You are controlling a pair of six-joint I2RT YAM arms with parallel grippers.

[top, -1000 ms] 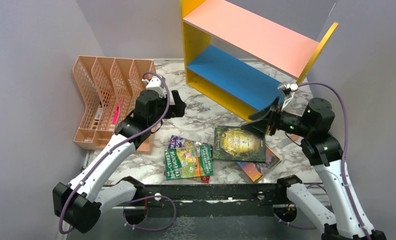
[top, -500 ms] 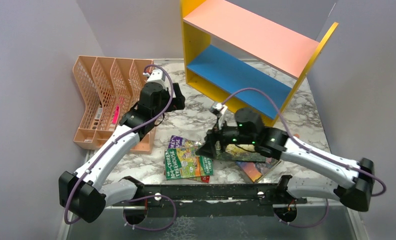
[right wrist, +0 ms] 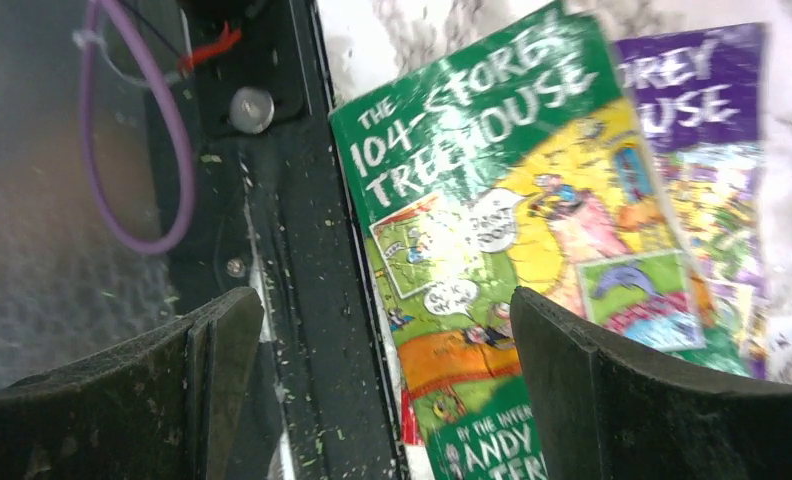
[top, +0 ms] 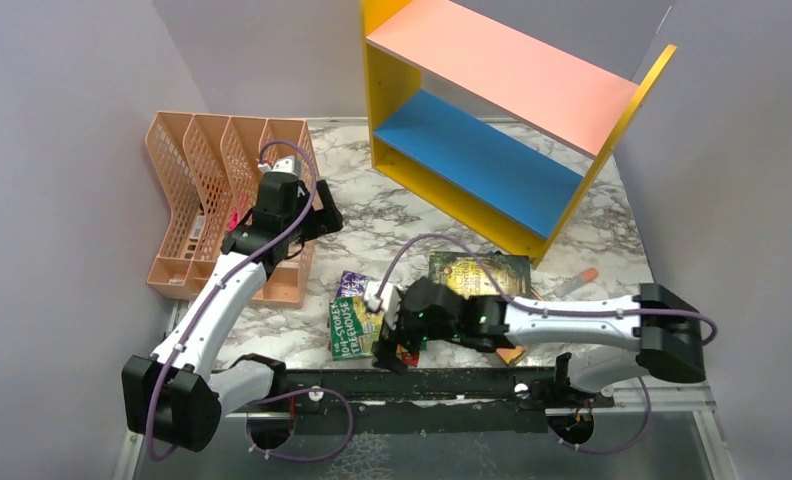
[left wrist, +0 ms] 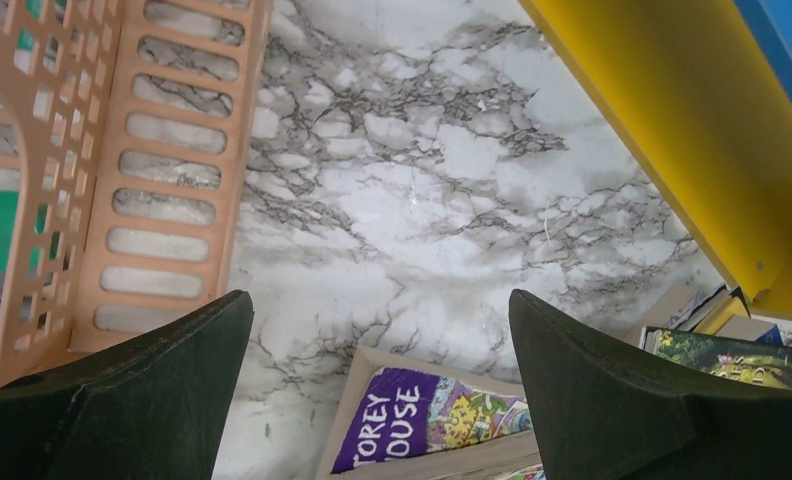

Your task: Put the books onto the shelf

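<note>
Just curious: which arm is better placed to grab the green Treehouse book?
Right: its open gripper hangs over the green Treehouse book, while the left gripper sits farther away beside the peach file rack.

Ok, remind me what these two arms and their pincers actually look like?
They match: white links between black joint housings, on black bases. A purple cable loops along the right arm, and another along the left arm. The left pincer and right pincer each have two broad, matte black fingers.
</note>
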